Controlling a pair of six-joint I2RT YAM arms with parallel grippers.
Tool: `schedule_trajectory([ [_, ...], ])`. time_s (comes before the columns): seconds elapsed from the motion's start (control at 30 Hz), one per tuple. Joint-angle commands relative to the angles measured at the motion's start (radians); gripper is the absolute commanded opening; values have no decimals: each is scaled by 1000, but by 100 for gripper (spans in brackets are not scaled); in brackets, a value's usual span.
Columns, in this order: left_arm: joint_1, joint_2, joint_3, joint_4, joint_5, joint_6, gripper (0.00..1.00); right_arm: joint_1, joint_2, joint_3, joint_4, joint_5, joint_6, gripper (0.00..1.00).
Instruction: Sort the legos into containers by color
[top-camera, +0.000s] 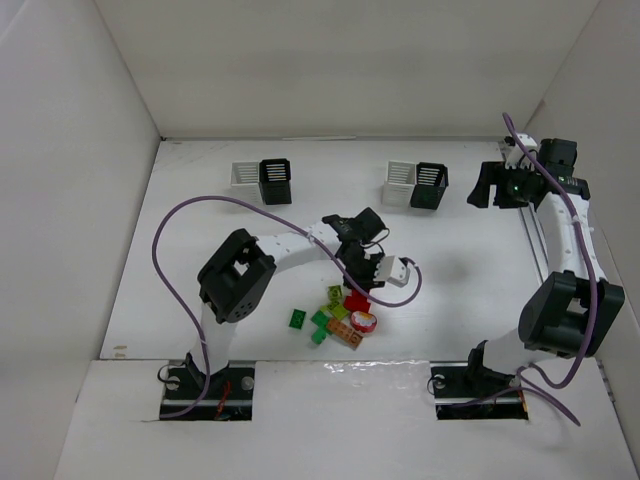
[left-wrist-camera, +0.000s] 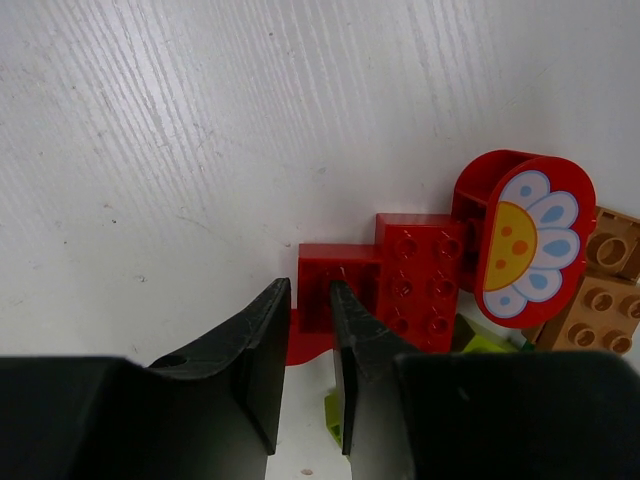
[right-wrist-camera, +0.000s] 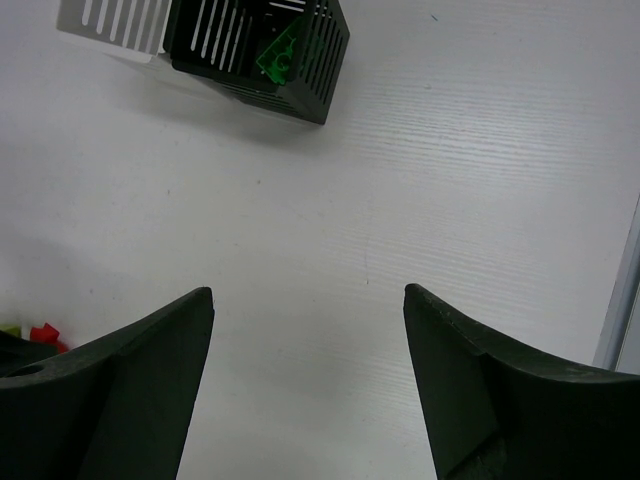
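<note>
**Sorting in progress:** A loose heap of legos (top-camera: 340, 318) lies on the white table (top-camera: 200, 270) at lower centre of the overhead view, nearer the arm bases than the bins. The studded bricks are green, yellow-green, red and orange, and one green brick (top-camera: 298, 319) sits a little apart at the left.

Among them stands a red rounded piece (left-wrist-camera: 525, 235) printed with a white-petalled flower with a yellow heart. It is wedged between a red brick (left-wrist-camera: 420, 270) and the orange bricks (left-wrist-camera: 600, 290).

The left gripper (left-wrist-camera: 307, 288) is down at the heap's upper edge. Its jaws are drawn almost together on the near-left corner of the red brick, with red plastic showing in the narrow gap.

The right gripper (right-wrist-camera: 308, 290), at upper right of the overhead view, hangs over bare table with its jaws spread wide and nothing between them.

Four slatted bins stand toward the back in two pairs. The left white bin (top-camera: 243, 178) touches the left black bin (top-camera: 275, 181), and the right white bin (top-camera: 400, 183) sits beside the right black bin (top-camera: 430, 185). The right wrist camera shows a green lego (right-wrist-camera: 275, 55) inside the right black bin. What the other three hold cannot be made out.
</note>
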Motion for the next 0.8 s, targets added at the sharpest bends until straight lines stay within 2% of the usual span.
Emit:
schedule_trajectory([
  [0.0,-3,4,20,-33,3,28,19,4,-1,26,7,10,-9,81],
  [0.17,-3,23,20,-53,3,37,15,4,18,35,7,10,-9,81],
  [0.37,-3,32,29,-62,3,47,0,4,27,44,7,10,-9,81],
  [0.53,22,32,55,-53,12,14,0,4,36,53,7,1,-9,81],
  [0.77,118,32,240,-117,12,-48,0,4,36,63,-2,-19,-9,81],
])
